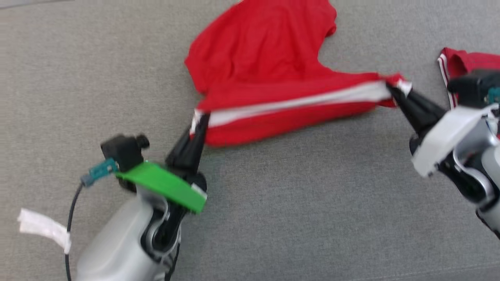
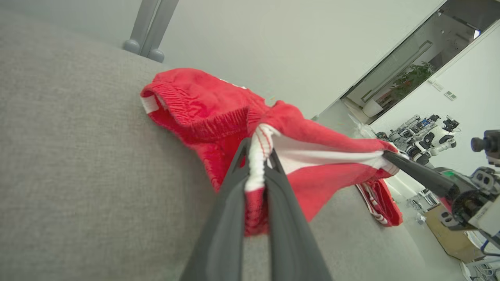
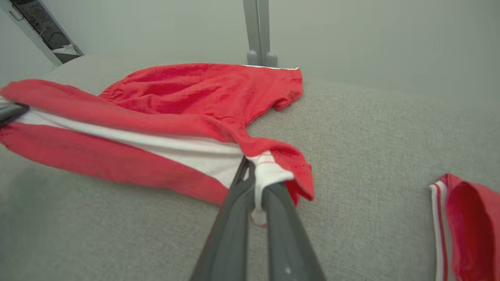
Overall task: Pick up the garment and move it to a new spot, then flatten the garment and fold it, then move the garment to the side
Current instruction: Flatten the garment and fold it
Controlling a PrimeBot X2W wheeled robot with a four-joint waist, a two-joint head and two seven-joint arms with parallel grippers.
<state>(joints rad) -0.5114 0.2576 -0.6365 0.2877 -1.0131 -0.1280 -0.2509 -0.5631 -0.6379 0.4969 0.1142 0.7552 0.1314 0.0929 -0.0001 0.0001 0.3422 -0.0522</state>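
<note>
- Item: red fabric garment with a white side stripe (image 1: 265,58). It is laid on a grey woven cloth surface (image 1: 312,203), with its bulk spread beyond both pairs of fingertips, on the side away from the robot.
- Left gripper (image 1: 200,119): closed tight on one end of the white stripe. In the left wrist view a fold of white and red cloth is seen pinched between the two dark fingers (image 2: 230,218).
- Right gripper (image 1: 392,89): clamped on the opposite end of the same stripe. In the right wrist view a tab of white hem is nipped just behind the tips.
- Governing relation: the garment's long axis runs straight from one pair of fingertips to the other, and the stripe is drawn nearly taut between them. The held edge appears slightly raised, while the far portion is rested on the surface.
- Nearness: neither arm is favoured, since one end is held by each. The coming move is judged to need both arms together at a kept spacing, or the stripe will slacken or slip.
- Second red garment with white trim (image 1: 465,62): it lies just outboard of the right fingers, apart from the held piece. It is judged liable to be snagged if the load is carried that way.
</note>
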